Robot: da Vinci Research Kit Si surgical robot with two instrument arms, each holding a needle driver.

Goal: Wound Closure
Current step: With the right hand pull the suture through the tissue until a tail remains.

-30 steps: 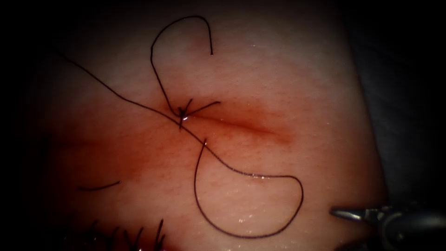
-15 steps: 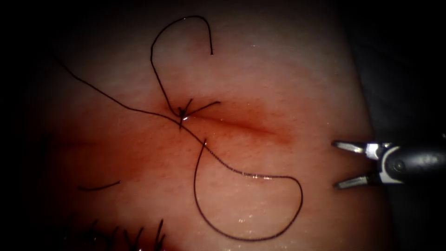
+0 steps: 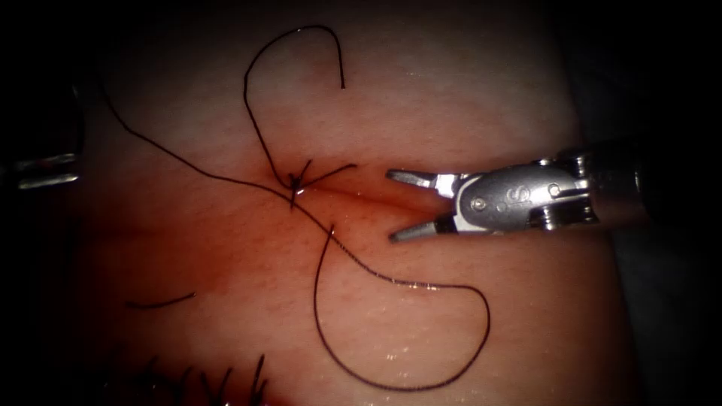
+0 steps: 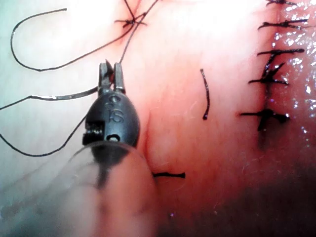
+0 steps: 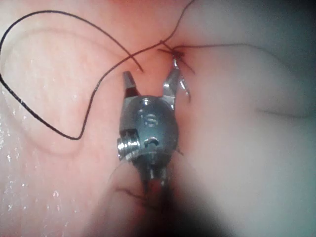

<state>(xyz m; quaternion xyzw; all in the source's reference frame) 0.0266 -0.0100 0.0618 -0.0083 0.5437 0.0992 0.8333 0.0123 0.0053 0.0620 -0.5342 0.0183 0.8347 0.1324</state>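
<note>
The tissue [image 3: 466, 120] has a cut [image 3: 391, 201] running right from a dark knot [image 3: 293, 183]. My right tool [image 3: 392, 207] lies over the cut just right of the knot, jaws open, holding nothing; in the right wrist view the right tool [image 5: 151, 69] gapes just short of the knot [image 5: 173, 49]. Long thread [image 3: 451, 289] loops below the cut, and another strand [image 3: 150, 143] runs off to the upper left. In the left wrist view my left tool [image 4: 111, 74] looks shut on the curved needle.
A row of earlier stitches [image 3: 218, 380] lines the near edge, also seen as stitches [image 4: 269, 64] in the left wrist view. A short loose thread piece [image 3: 159, 302] lies lower left. A dim metal part [image 3: 45, 171] sits at the left edge. Red fluid [image 3: 226, 248] stains the tissue around the cut.
The right tool came in from the lower right edge, opened, and moved up and left to the cut. The upper-left strand has bowed, and the metal part appeared at the left.
</note>
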